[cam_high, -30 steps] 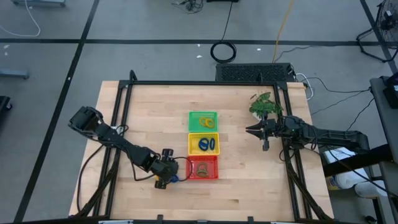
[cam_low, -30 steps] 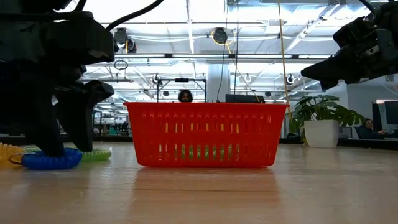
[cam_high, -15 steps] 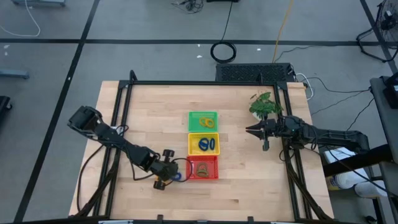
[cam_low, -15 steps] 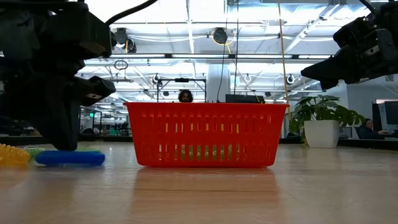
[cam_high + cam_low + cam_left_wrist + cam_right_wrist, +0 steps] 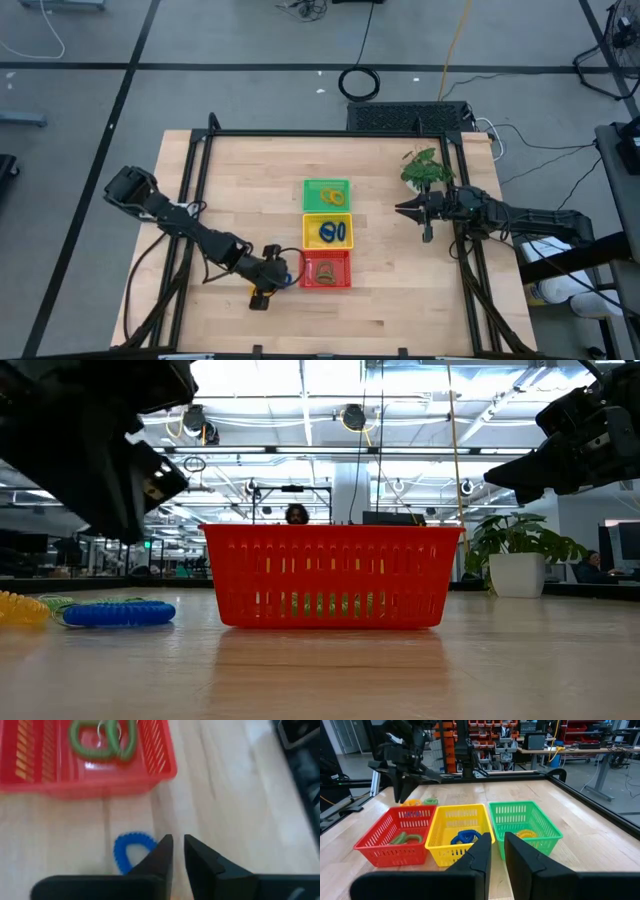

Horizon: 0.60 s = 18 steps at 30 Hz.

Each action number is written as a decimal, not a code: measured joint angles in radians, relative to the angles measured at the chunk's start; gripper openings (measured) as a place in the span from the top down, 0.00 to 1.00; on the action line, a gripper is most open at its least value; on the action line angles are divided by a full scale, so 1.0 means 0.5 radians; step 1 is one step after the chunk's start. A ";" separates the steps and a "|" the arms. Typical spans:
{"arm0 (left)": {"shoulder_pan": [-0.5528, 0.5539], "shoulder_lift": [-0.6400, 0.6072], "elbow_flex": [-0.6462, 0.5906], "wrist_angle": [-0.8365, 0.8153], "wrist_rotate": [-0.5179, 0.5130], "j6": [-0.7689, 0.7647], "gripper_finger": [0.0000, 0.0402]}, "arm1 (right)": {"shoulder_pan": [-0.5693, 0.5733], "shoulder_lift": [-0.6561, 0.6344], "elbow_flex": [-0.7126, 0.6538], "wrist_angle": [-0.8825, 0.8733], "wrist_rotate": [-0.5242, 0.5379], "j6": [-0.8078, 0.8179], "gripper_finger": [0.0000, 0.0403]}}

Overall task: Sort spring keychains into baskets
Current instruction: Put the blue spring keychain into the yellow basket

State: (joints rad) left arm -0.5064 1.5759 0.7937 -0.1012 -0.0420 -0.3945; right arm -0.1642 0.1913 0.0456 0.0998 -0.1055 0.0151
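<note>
A blue spring keychain (image 5: 129, 851) lies flat on the table just left of the red basket (image 5: 326, 270), with an orange-yellow one (image 5: 20, 607) and a green one (image 5: 105, 601) beside it. My left gripper (image 5: 178, 852) hangs shut above the blue one, holding nothing. The red basket holds green keychains (image 5: 102, 742), the yellow basket (image 5: 328, 231) a blue one (image 5: 465, 836), the green basket (image 5: 327, 194) an orange-yellow one (image 5: 525, 834). My right gripper (image 5: 405, 210) waits shut, in the air to the right of the baskets.
The three baskets stand in a row from far to near at mid-table. A potted plant (image 5: 425, 168) stands at the far right, close to my right arm. Bare wood lies left of the baskets and along the near edge.
My left gripper stood open around the blue keychain on the table, shut there, then rose clear without it. The blue keychain has stayed on the table, shifted slightly toward the red basket and lying flatter.
</note>
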 joint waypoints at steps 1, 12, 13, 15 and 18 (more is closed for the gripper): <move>0.000 0.017 0.002 0.024 -0.003 -0.013 0.83 | 0.001 -0.001 0.000 0.000 0.000 0.000 0.90; 0.000 0.141 0.000 -0.003 -0.006 -0.008 0.57 | 0.001 0.000 0.000 0.000 -0.001 0.000 0.90; 0.000 0.150 0.000 0.001 -0.001 -0.009 0.56 | 0.001 0.000 0.000 0.000 0.000 0.000 0.90; 0.000 0.174 0.000 0.006 0.011 -0.017 0.54 | 0.000 0.000 0.000 0.000 0.000 0.000 0.90; 0.000 0.212 0.001 0.008 0.034 -0.015 0.53 | 0.000 0.000 0.000 0.000 -0.001 0.000 0.90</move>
State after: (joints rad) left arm -0.5064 1.6817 0.7940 -0.0973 -0.0250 -0.4018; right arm -0.1641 0.1913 0.0456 0.0998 -0.1059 0.0149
